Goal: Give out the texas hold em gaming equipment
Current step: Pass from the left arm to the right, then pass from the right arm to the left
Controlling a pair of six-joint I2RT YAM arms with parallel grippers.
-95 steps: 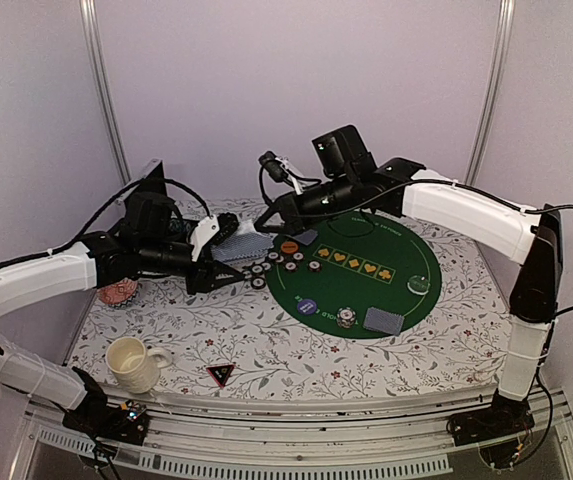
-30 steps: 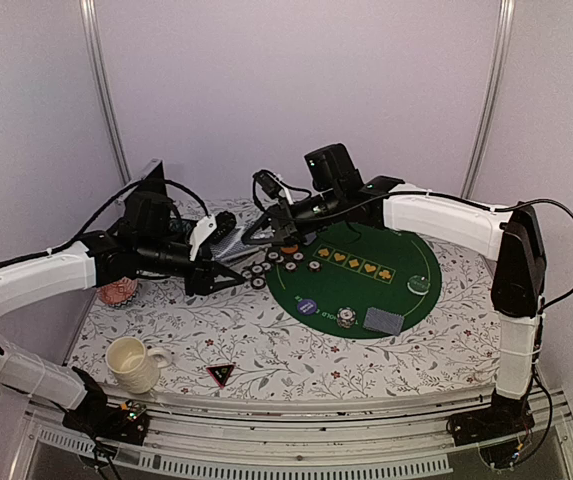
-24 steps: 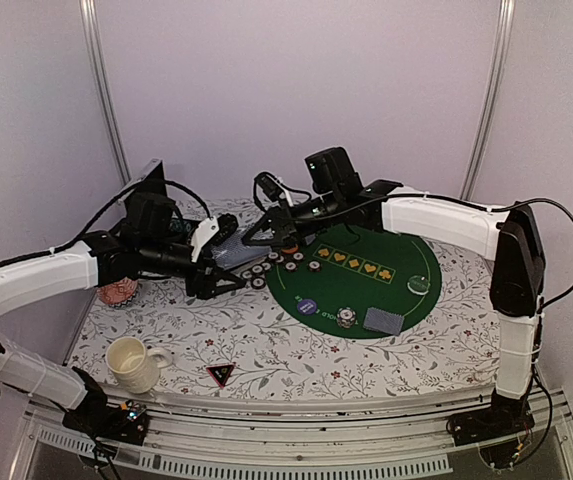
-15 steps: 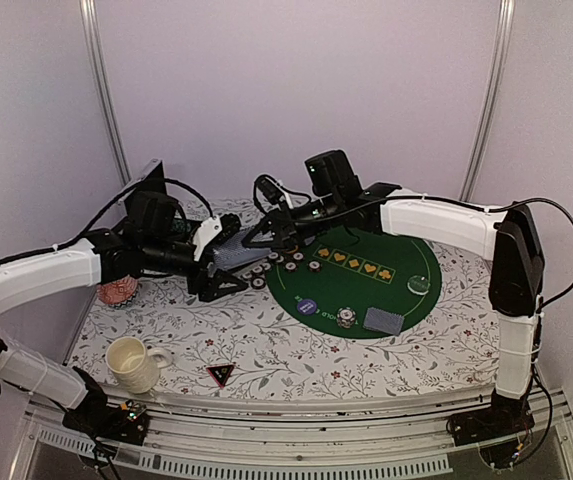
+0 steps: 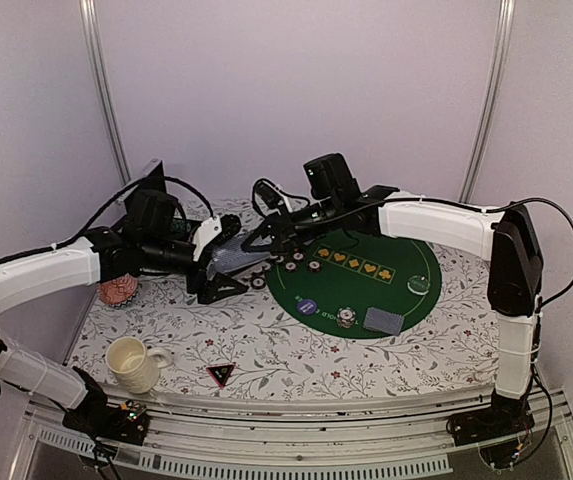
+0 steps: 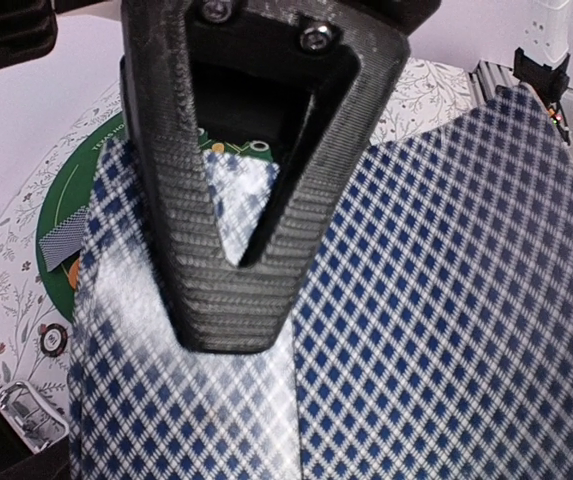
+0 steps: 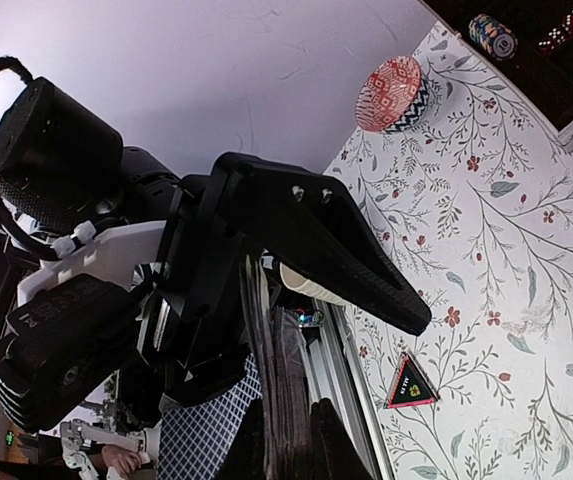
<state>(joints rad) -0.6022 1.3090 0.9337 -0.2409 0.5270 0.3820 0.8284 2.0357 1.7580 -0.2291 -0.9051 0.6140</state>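
Observation:
A deck of blue-checked playing cards [image 5: 228, 252] hangs above the table's back left, between my two grippers. My right gripper [image 5: 256, 240] is shut on the edge of the deck [image 7: 276, 380], its fingertips [image 7: 321, 445] pinching the stack. The cards [image 6: 446, 300] fill the left wrist view, with a black right finger [image 6: 236, 200] lying across them. My left gripper [image 5: 221, 268] stands open around the deck, one long finger [image 7: 346, 255] spread well away from it. Poker chips [image 5: 258, 281] lie at the green mat's [image 5: 396, 290] left edge. The black triangular marker [image 5: 220, 375] lies near the front.
On the mat are a chip stack [image 5: 346, 317], a small pile of cards [image 5: 384, 320] and a blue button [image 5: 308, 306]. A cream mug [image 5: 131, 362] stands front left. A pink patterned dish [image 5: 118, 292] sits under the left arm.
My left gripper's jaws have spread wide and let go of the deck. The right gripper has shifted slightly left and stays shut on the cards.

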